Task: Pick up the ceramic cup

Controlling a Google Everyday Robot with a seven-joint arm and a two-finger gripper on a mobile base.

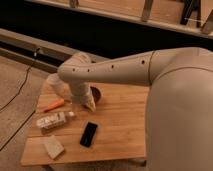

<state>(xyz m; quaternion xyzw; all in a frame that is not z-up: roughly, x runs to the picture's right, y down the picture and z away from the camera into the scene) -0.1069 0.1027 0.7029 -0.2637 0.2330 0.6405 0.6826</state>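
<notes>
My arm reaches from the right across the wooden table [120, 125] and bends down at its far left part. The gripper [86, 101] hangs at the end of the arm, well above the table, right beside the dark maroon bowl [96, 93]. There is a small pale beige shape at the gripper's tip. I cannot tell whether it is the gripper's own finger or the ceramic cup, or whether the gripper touches the cup.
On the table's left part lie an orange stick-like object [54, 105], a clear bottle with a white cap [51, 120], a flat black rectangle [89, 134] and a pale block [53, 146] near the front edge. A cable [20, 87] runs over the floor at left. My robot's body [180, 115] fills the right.
</notes>
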